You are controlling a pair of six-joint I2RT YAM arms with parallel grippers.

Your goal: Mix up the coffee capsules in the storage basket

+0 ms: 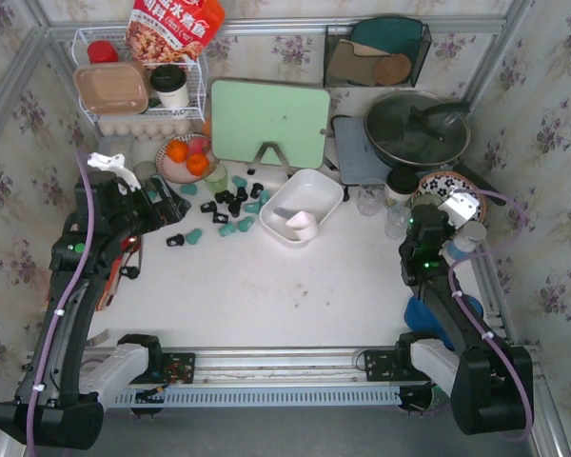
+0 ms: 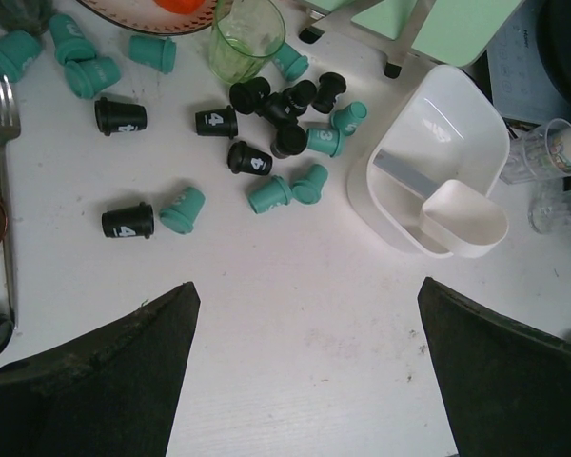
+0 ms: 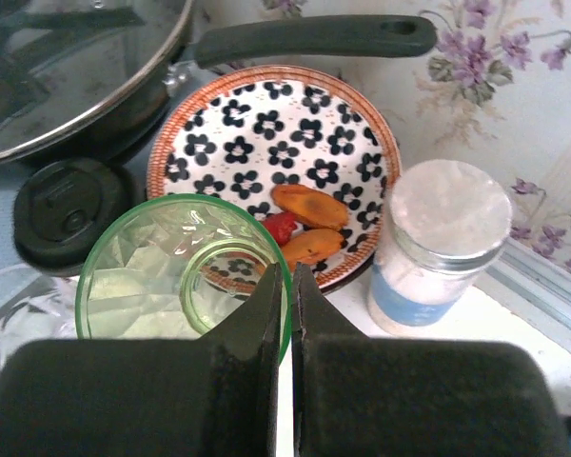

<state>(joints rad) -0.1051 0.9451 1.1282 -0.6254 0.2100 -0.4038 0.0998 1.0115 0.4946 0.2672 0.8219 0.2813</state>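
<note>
On a white, floral-walled table (image 1: 266, 295), coffee capsules (image 2: 250, 158) lie loose beside the storage basket (image 2: 438, 124), beyond the spread left gripper (image 2: 306, 286); the right gripper (image 3: 291, 286) is closed on a cup.

place: staged kitchen | cues: frying pan (image 1: 417, 129); cutting board (image 1: 269, 119); floral wallpaper (image 1: 552, 133); aluminium frame (image 1: 266, 27)

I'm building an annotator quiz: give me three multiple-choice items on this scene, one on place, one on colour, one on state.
1. Relative to the storage basket, the coffee capsules lie: A inside it; B on the table beside it; C on its rim.
2. The capsules are: A red and white; B all yellow; C black and teal.
3. The right hand is: A empty; B wide open; C gripping a cup.
B, they are scattered on bare table; C, both colours show; C, its jaws hold the cup's wall.
</note>
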